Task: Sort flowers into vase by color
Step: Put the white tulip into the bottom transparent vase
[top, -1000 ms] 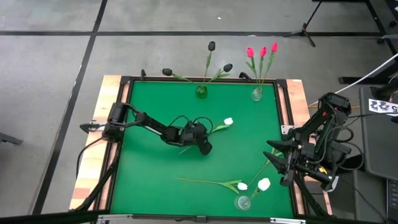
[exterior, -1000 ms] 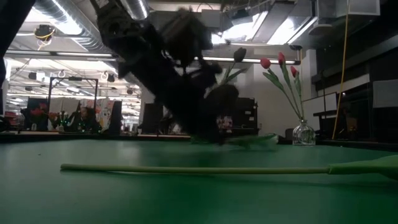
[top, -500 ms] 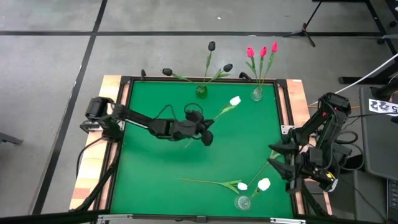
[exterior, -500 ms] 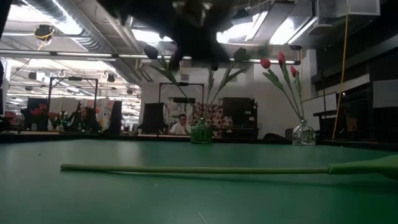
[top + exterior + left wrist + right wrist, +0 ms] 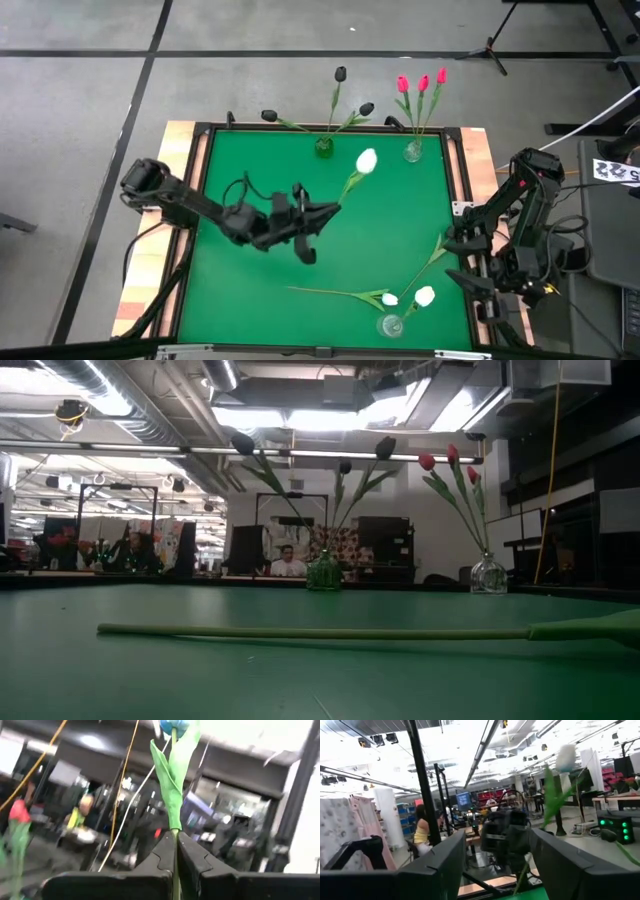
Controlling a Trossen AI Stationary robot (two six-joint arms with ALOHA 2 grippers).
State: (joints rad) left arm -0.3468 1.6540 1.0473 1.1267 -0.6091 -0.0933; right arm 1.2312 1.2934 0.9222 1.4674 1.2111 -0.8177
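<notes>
While the right gripper (image 5: 462,262) waits at the table's right edge with its fingers (image 5: 445,862) spread apart and nothing between them, the left gripper (image 5: 330,210) hangs over the middle of the green table (image 5: 240,290), closed tight on the stem of a white tulip (image 5: 366,160). In the left wrist view that stem runs straight up from between the pinched fingers (image 5: 162,852), its long leaf (image 5: 172,780) folded along it and the head at the upper end. From above, the held flower slants away from the gripper toward the far edge, its head lying between the two far vases. A green vase (image 5: 324,147) at the far edge holds three black tulips (image 5: 340,73); the clear vase (image 5: 413,152) beside it holds three red-pink tulips (image 5: 421,83). At the near edge a third clear vase (image 5: 390,326) carries one white tulip (image 5: 425,296), and another white tulip (image 5: 389,299) lies flat on the table just beside it, its long stem (image 5: 310,631) stretching toward the left arm's side
</notes>
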